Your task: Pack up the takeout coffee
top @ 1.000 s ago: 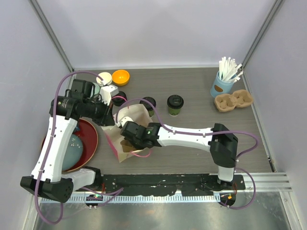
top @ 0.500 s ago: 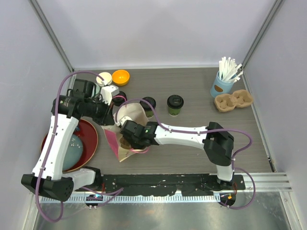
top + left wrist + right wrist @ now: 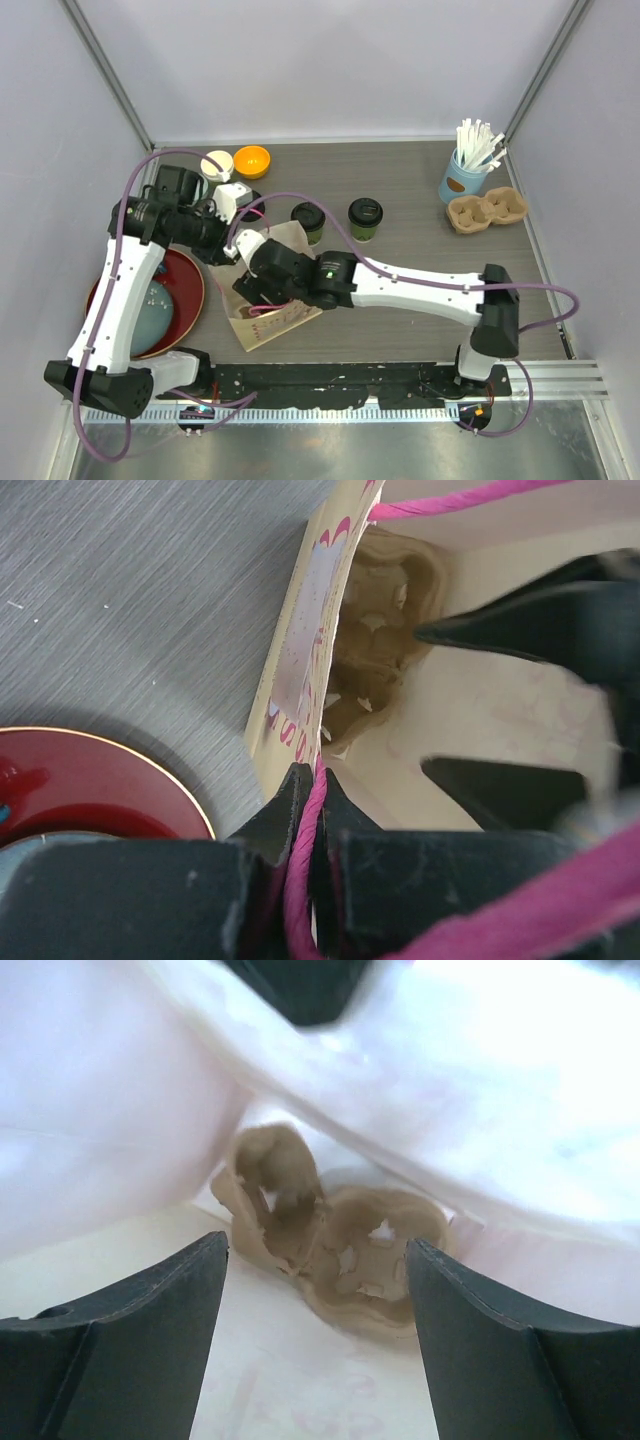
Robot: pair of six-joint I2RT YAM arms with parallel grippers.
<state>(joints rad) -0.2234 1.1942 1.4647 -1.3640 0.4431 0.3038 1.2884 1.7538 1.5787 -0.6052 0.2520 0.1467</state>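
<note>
Three takeout coffee cups with black lids stand on the table, one (image 3: 307, 216) just behind the bag, another to its right, the third behind my left gripper. A cream paper bag (image 3: 291, 317) with pink print lies tilted, mouth toward the left arm. My left gripper (image 3: 228, 248) (image 3: 310, 780) is shut on the bag's pink cord handle (image 3: 305, 860). My right gripper (image 3: 256, 291) (image 3: 315, 1243) reaches inside the bag, open, with nothing between its fingers. A brown pulp cup carrier (image 3: 340, 1250) (image 3: 385, 630) lies on the bag's inner wall just beyond the right fingertips.
A red plate (image 3: 188, 290) (image 3: 110, 780) holding a grey-blue dish sits left of the bag. An orange bowl (image 3: 252, 160) and a white lidded pot (image 3: 217, 163) stand at the back left. A light-blue cup of white straws (image 3: 464, 178) and a second pulp carrier (image 3: 487, 212) are back right.
My right gripper has opened inside the bag and let go of the pulp carrier, which now lies loose. The bag has tipped flatter toward the front. The left grip is unchanged.
</note>
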